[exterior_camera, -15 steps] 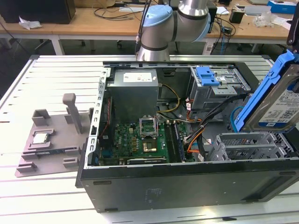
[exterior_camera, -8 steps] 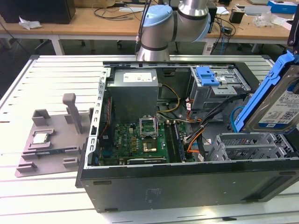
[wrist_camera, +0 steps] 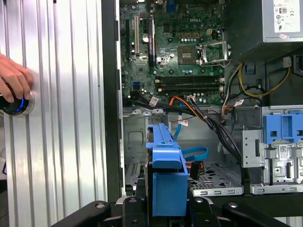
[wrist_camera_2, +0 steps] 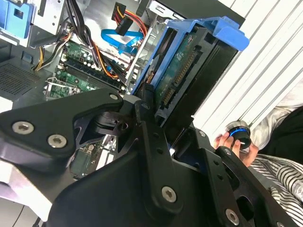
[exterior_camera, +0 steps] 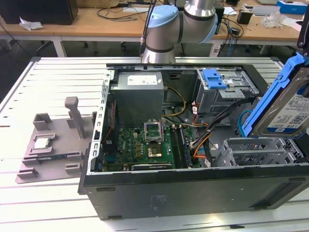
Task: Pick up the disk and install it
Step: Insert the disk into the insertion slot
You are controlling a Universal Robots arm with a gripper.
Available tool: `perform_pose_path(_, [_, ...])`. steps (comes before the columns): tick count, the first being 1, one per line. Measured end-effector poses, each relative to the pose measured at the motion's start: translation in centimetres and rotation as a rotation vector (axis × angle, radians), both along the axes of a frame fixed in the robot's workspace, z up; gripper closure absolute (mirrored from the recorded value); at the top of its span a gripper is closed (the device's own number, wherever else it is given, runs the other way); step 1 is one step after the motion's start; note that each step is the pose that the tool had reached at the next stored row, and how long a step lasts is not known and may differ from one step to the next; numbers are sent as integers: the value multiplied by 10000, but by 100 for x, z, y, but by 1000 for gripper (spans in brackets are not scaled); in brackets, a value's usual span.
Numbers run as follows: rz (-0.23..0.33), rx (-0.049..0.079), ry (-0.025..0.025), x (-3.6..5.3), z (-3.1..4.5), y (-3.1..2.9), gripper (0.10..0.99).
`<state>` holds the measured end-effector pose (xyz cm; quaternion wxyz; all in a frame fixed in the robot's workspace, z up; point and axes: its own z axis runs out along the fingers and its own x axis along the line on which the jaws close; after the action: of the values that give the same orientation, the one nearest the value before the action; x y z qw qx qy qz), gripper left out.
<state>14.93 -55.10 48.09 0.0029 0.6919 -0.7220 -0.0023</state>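
While the black claw [wrist_camera_2: 158, 111] is clamped on the flat silver hard drive in its blue plastic frame [exterior_camera: 285, 108], you have it raised and tilted above the grey metal drive cage [exterior_camera: 256, 150]; pickup looks done, and seating demands squaring frame to cage.

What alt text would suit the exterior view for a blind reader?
The disk, in its blue frame, hangs tilted above the open computer case at the exterior view's right. A robot arm stands behind it, a grey fixture at that view's left.
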Motion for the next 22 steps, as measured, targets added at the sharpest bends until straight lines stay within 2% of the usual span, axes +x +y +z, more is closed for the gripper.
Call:
perform_pose_path(2, [0, 2, 0, 0, -3, -6, 722])
perform_pose_path(11, [-1, 1, 5, 0, -194, -26, 722])
perform_pose_path(14, [1, 3, 5, -36, -235, -26, 722])
perform_pose_path(22, [1, 3, 5, -76, -301, 6, 722])
